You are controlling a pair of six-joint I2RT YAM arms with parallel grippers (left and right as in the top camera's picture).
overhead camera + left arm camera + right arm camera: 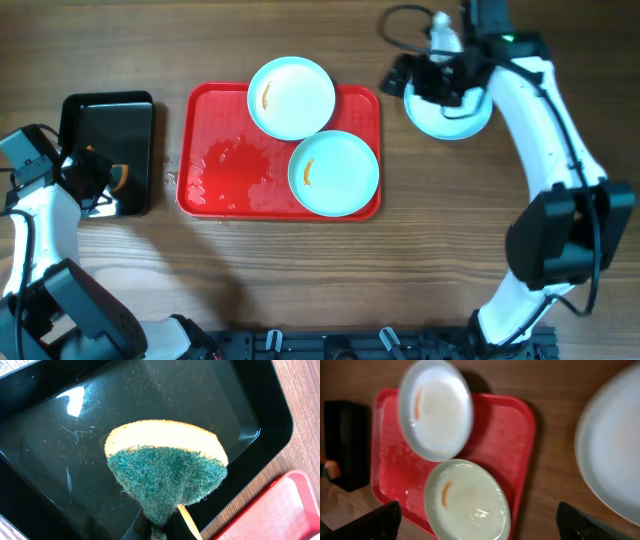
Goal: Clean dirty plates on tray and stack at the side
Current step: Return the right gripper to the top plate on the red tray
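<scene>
Green sponge (165, 480) in left hand (159, 527): wrist and overhead views.

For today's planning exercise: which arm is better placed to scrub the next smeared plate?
Left: the left gripper grips the sponge beside the red tray; the right gripper stands open over the set-aside plate.

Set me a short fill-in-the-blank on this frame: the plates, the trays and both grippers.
1. The red tray holds ___ dirty plates, each with an orange smear.
2. The left gripper is shut on a ___ above the black tray.
3. The third plate lies on the table near the ___ arm.
4. The right gripper stands ___.
Missing words: two; sponge; right; open.
</scene>
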